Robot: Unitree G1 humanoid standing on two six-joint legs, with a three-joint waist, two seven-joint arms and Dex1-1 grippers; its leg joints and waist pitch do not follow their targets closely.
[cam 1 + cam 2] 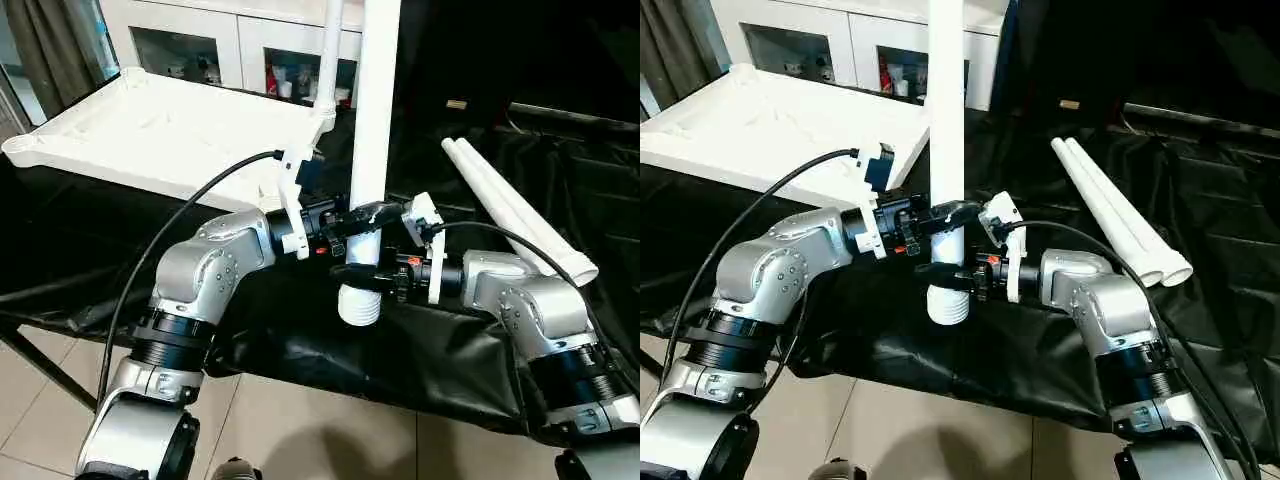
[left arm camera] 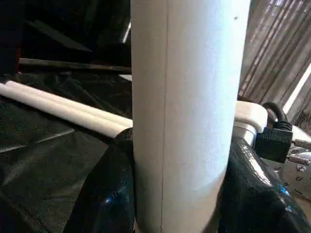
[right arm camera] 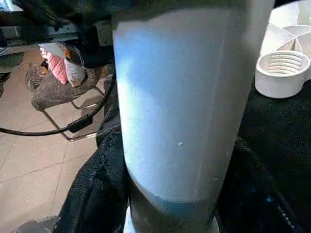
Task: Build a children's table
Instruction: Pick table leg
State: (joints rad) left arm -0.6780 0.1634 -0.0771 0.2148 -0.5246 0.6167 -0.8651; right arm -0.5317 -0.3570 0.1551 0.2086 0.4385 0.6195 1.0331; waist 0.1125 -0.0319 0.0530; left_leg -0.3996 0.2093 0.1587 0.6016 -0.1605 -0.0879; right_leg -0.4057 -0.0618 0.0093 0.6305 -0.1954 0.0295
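Two pincers (image 1: 352,222) (image 1: 368,276) clamped on one upright leg (image 1: 372,120); two legs (image 1: 515,210) flat nearby.

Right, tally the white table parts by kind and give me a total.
Tabletop, lying underside up: 1
Leg standing in the tabletop's corner socket: 1
Leg held upright by both grippers: 1
Legs lying loose on the black cover: 2
Total: 5
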